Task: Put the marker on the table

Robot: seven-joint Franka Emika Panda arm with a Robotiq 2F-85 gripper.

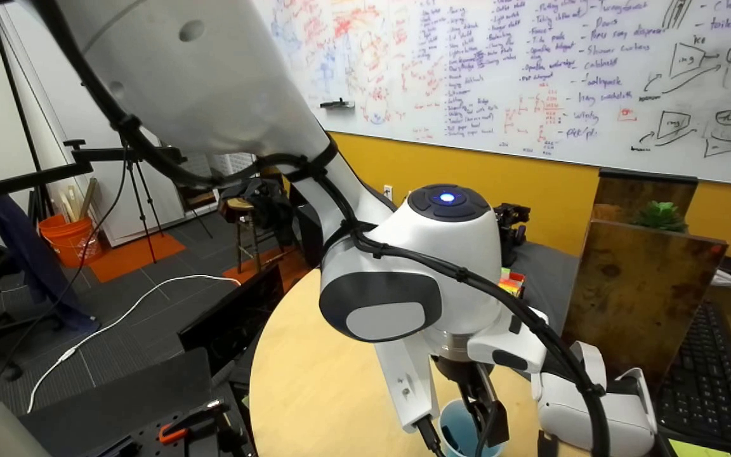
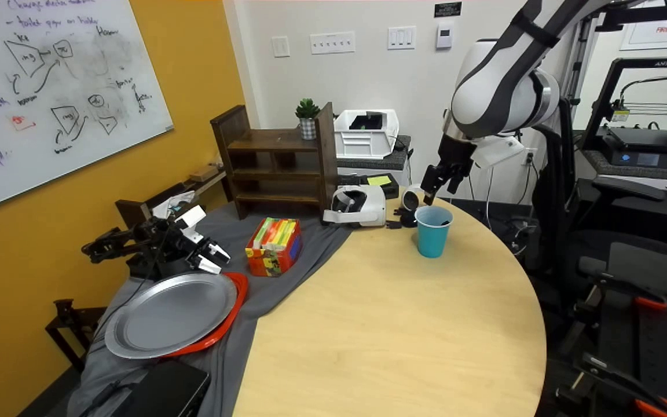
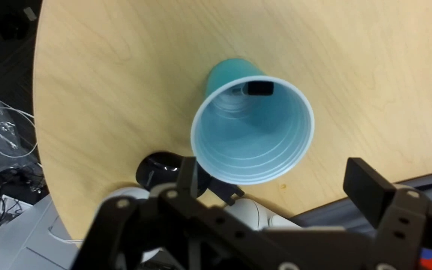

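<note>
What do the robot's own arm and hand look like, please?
The arm is white and rounded with dark grey panels; a black cable is strapped along it, and a blue light glows. The hand is black with two blocky fingers.

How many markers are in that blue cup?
1: the marker, black end up, inside the light-blue cup. Part of its inside is hidden, so another could be missed.

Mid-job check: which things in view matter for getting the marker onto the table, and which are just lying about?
Job:
- marker, inside the blue cup
- round table
- open gripper

Lying about:
- white headset
- wooden shelf
- potted plant
- silver tray
- red box
</note>
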